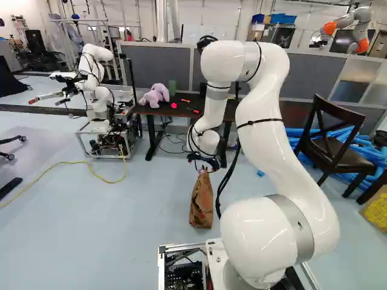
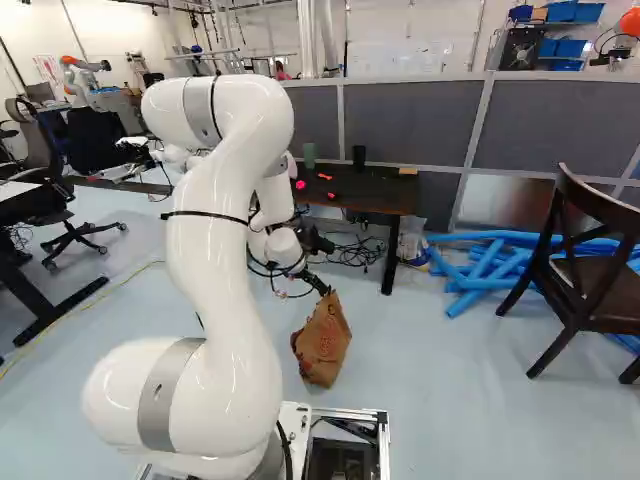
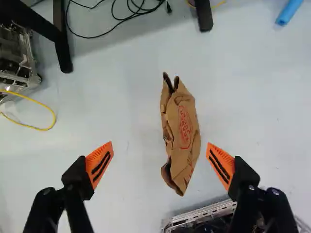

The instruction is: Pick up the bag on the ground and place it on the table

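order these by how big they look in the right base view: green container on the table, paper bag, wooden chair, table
1. Wooden chair, cut off by the view's edge
2. Table, partly behind the arm
3. Paper bag
4. Green container

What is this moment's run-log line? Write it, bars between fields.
gripper open above brown paper bag | bag on floor, ungripped | dark table beyond bag | pick not yet made

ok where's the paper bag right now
In the right base view, the bag is on the floor right of the arm, below the open claw, nearer than the table.
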Controlling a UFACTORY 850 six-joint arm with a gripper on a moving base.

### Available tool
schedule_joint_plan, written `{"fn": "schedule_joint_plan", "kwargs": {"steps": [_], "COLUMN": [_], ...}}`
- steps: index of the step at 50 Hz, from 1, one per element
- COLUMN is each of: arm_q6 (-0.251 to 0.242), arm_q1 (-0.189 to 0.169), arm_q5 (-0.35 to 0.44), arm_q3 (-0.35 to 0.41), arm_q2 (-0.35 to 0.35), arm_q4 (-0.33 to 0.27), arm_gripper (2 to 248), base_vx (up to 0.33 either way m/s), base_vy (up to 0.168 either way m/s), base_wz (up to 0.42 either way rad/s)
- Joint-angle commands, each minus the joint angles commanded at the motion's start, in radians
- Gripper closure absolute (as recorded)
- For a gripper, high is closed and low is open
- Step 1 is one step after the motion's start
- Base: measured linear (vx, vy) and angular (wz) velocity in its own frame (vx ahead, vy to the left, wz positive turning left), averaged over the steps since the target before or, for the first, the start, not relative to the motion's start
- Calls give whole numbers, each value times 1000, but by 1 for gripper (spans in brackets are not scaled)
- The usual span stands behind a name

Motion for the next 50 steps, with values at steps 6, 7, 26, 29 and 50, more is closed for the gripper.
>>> {"fn": "schedule_joint_plan", "kwargs": {"steps": [6,7,26,29,50], "arm_q6": [8,9,10,10,10], "arm_q1": [0,0,0,0,-1], "arm_q5": [-1,-2,-4,-6,-39], "arm_q3": [-14,-17,-69,-80,-157], "arm_q2": [-23,-27,-103,-116,-206], "arm_q4": [0,0,0,0,0], "arm_gripper": [3,3,3,3,3], "base_vx": [0,0,0,0,0], "base_vy": [0,0,0,0,0], "base_wz": [0,0,0,0,0]}}
